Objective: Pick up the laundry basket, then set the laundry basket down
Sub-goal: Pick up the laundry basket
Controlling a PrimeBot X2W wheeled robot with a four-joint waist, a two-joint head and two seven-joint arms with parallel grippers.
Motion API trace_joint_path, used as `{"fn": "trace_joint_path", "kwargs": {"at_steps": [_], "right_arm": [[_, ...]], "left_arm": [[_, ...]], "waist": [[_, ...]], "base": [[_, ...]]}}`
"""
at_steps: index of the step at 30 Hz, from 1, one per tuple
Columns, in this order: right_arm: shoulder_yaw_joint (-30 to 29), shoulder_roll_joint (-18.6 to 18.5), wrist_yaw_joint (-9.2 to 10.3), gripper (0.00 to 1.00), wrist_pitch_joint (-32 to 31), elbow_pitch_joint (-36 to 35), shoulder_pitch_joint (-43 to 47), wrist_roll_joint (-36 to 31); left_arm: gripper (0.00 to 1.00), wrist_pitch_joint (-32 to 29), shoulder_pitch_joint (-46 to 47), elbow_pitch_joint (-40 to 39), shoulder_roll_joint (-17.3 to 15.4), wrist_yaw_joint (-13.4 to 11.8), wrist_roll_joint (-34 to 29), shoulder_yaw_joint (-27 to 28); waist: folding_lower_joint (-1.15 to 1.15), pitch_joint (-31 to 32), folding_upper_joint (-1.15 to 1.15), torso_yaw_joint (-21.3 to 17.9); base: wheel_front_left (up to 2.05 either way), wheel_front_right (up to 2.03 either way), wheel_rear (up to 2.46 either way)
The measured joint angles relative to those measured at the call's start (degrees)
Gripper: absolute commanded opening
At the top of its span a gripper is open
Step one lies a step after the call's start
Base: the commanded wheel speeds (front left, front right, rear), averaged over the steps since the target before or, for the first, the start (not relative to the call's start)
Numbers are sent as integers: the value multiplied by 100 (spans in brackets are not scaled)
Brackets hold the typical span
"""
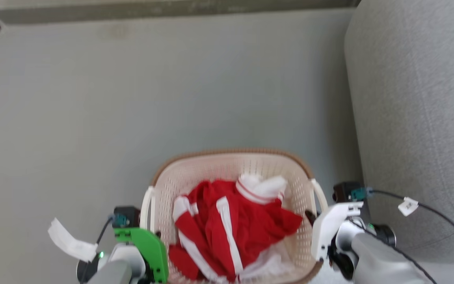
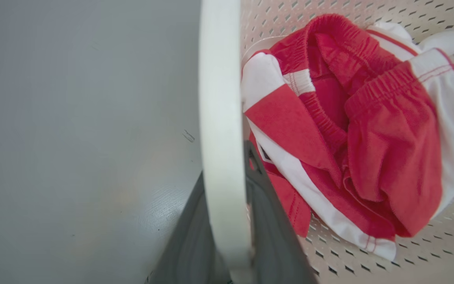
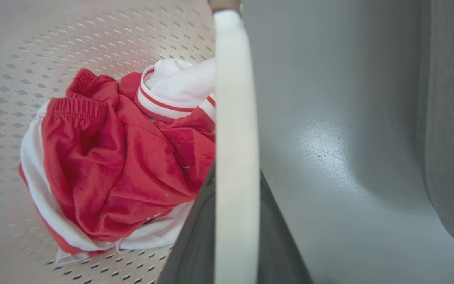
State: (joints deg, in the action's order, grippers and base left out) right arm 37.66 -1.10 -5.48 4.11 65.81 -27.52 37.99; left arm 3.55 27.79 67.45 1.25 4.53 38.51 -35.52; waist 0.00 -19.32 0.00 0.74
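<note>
Straddling the white side handles, both grippers hold the laundry basket, which sits at the bottom middle of the head view between the two arms. Left gripper: dark fingers pinched narrow on either side of the left handle, one outside the basket wall, one inside. Right gripper: same grip on the right handle. Whether the basket's base touches the floor I cannot tell. Red and white clothes lie crumpled inside, below the brown rim. Open room: bare grey floor ahead and to the left, running up to the dark front of a raised ledge at the far edge. Tight side: a grey fabric sofa stands just beside the right handle, with the right wrist in the gap between. A black cable with a white tag loops from that wrist across the sofa's front.
</note>
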Motion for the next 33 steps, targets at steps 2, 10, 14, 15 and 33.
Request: {"fn": "trace_joint_path", "kwargs": {"at_steps": [2,10,14,15,33], "right_arm": [[60,3,0,0,-73,-13,119,46],[300,-3,12,0,-327,-73,593,226],[409,-8,54,0,-421,-122,864,368],[442,-9,56,0,-426,-136,927,387],[771,-35,311,0,-576,-337,1425,704]], "left_arm": [[0,-58,-110,25,1,4,51,-19],[0,-318,-518,68,-1,5,116,-174],[0,-402,-744,79,-4,7,258,-208],[0,-403,-803,83,-5,7,266,-213],[0,-504,-1333,41,-35,-53,419,-368]], "waist": [[0,148,0,-11],[0,733,0,-52],[0,1027,0,-62],[0,1100,0,-64],[0,2038,0,-94]], "base": [[0,0,0],[0,0,0],[0,0,0],[0,0,0],[0,0,0]]}}
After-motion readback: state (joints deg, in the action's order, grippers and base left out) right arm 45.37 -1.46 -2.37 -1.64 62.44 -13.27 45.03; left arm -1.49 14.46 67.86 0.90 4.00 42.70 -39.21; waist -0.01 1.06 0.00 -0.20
